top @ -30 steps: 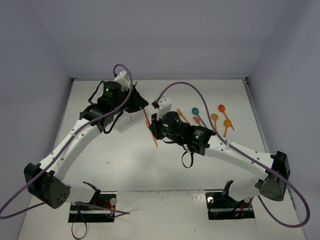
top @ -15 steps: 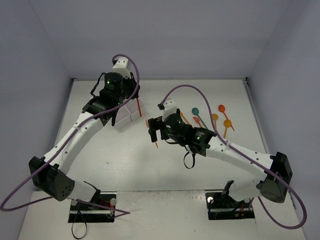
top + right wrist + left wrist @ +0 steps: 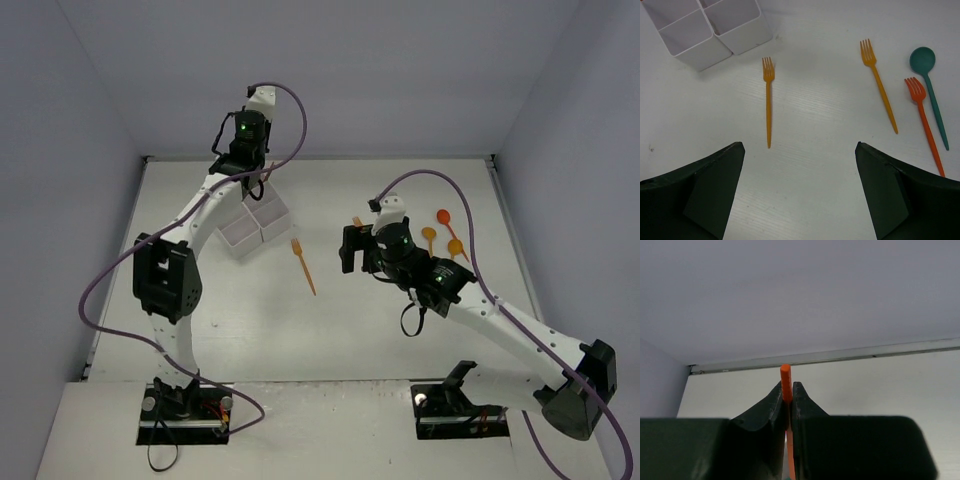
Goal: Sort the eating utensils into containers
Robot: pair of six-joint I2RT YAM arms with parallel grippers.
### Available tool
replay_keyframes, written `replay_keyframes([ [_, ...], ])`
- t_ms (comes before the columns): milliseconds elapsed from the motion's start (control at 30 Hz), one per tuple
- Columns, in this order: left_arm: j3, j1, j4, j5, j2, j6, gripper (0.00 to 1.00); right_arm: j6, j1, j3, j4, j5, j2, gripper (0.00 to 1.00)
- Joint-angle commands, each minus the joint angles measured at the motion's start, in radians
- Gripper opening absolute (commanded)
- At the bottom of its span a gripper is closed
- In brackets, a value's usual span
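Note:
My left gripper [image 3: 788,390] is shut on the thin handle of an orange utensil [image 3: 786,380]; its other end is hidden. In the top view the left gripper [image 3: 258,178] hangs high over the back of the white containers [image 3: 235,232]. My right gripper [image 3: 799,150] is open and empty above the table. An orange fork [image 3: 768,100] lies just ahead of it to the left, apart from the fingers. The right gripper [image 3: 350,252] sits to the right of that orange fork [image 3: 303,265]. Further right lie another orange fork [image 3: 879,85], a red fork [image 3: 925,122] and a teal spoon [image 3: 927,75].
Three orange spoons [image 3: 443,216] lie at the back right of the table. The containers [image 3: 715,30] stand at the far left in the right wrist view. Purple cables loop above both arms. Grey walls close in the table on three sides.
The right gripper opened, let go of the orange utensil that the left gripper had taken and drew back to the right. The left arm swung toward the back over the containers, still holding its orange utensil.

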Motion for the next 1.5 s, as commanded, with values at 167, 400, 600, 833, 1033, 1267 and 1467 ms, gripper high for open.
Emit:
replay_keyframes([
  [167, 0.125, 0.047, 0.120, -0.019, 0.101, 0.016, 0.02, 0.018, -0.031, -0.022, -0.042, 0.063, -0.053, 0.91],
  [400, -0.008, 0.045, 0.128, -0.020, 0.051, -0.047, 0.09, 0.047, -0.093, -0.022, -0.103, 0.175, -0.048, 0.90],
  [600, -0.075, 0.045, 0.131, -0.012, -0.016, -0.054, 0.29, 0.063, -0.235, -0.040, -0.141, 0.134, -0.044, 0.88],
  [833, -0.142, 0.042, 0.125, 0.020, -0.141, -0.095, 0.60, 0.031, -0.393, -0.053, -0.158, 0.015, 0.013, 0.86],
  [1033, -0.203, 0.042, 0.026, 0.055, -0.324, -0.147, 0.72, -0.034, -0.430, -0.028, -0.157, -0.098, 0.120, 0.82],
  [1267, -0.234, 0.042, -0.321, 0.174, -0.487, -0.273, 0.73, -0.061, -0.364, 0.052, -0.144, -0.202, 0.299, 0.73],
  [1467, -0.415, 0.043, -0.459, 0.265, -0.666, -0.416, 0.76, -0.057, -0.179, 0.171, -0.129, -0.180, 0.501, 0.71],
])
